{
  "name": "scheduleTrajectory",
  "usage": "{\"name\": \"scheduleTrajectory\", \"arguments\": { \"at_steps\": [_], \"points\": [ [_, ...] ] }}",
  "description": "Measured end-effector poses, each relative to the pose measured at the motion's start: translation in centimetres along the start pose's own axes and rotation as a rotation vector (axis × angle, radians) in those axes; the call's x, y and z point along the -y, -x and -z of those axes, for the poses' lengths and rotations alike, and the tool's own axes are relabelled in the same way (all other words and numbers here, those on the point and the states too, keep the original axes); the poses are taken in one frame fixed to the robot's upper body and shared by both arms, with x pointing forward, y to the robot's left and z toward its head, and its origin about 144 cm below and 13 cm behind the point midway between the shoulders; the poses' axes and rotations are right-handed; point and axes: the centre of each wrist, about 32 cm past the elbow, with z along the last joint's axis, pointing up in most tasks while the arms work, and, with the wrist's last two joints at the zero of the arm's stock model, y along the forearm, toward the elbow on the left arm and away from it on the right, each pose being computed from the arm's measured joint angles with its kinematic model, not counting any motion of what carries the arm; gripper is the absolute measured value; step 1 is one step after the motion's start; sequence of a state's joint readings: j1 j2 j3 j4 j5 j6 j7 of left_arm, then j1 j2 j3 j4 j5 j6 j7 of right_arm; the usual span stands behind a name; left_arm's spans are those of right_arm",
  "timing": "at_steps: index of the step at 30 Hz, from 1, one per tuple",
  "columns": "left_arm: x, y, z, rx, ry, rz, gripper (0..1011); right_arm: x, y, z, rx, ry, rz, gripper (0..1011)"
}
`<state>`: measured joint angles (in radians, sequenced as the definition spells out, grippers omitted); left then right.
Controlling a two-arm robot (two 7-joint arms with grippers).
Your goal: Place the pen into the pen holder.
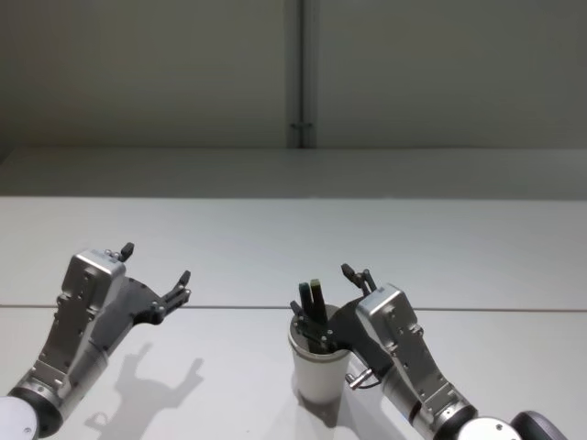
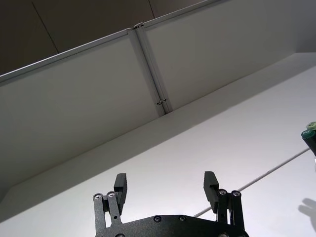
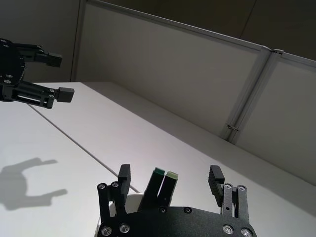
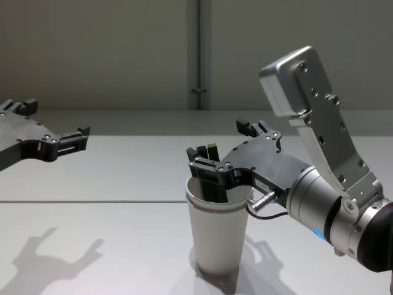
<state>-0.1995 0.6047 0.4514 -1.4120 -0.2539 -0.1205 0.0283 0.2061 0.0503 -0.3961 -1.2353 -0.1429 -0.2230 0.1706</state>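
Hovering right gripper [image 4: 224, 150] over cup [image 4: 218, 236], fingers apart, pens [image 3: 162, 183] inside — risking tipping cup on withdrawal; left gripper [image 1: 156, 271] idling open.

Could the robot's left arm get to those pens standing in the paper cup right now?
Probably not easily: the right pincer hangs open right over the paper cup, straddling the pens. The left pincer is open, off to the side.
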Motion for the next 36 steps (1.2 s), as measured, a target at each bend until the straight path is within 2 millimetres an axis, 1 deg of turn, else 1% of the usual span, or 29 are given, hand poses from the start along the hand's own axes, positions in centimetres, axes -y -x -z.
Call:
{"name": "scheduleTrajectory", "arguments": {
  "at_steps": [9,11,22,28,36],
  "points": [
    [0.0,0.0,0.0,0.000,0.000,0.000,1002,1.2,-1.4,-0.1,-0.023,0.024,0.066,1001],
    [0.0,0.0,0.0,0.000,0.000,0.000,1002,1.8,-1.9,0.0,-0.032,0.033,0.096,1001],
    [0.0,0.0,0.0,0.000,0.000,0.000,1001,3.5,-3.6,0.3,-0.054,0.069,0.218,1001],
    [0.0,0.0,0.0,0.000,0.000,0.000,1001,4.4,-4.1,0.6,-0.057,0.088,0.279,1001],
    [0.0,0.0,0.0,0.000,0.000,0.000,1002,5.5,-4.3,1.0,-0.045,0.118,0.363,1001]
  ]
}}
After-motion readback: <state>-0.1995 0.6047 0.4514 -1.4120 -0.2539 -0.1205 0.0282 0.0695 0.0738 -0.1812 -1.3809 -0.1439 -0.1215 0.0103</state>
